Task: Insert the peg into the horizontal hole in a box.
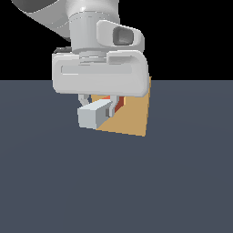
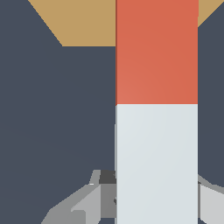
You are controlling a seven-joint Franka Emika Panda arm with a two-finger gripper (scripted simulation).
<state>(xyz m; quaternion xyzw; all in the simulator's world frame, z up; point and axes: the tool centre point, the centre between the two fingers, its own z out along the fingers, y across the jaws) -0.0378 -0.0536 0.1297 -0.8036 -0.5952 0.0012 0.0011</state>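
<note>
Right, the gripper [image 1: 101, 103] is clamped on the peg's [image 2: 156, 109] white half, orange end aimed at the box [image 1: 132, 116] — lifted and lined up, insertion not visibly done, hole hidden.

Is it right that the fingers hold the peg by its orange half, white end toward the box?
No. The fingers hold the peg by its white half; the orange end points toward the box, as the wrist view shows.

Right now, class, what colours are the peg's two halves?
Peg: orange-red and pale grey-white, clearest in the wrist view.
</note>
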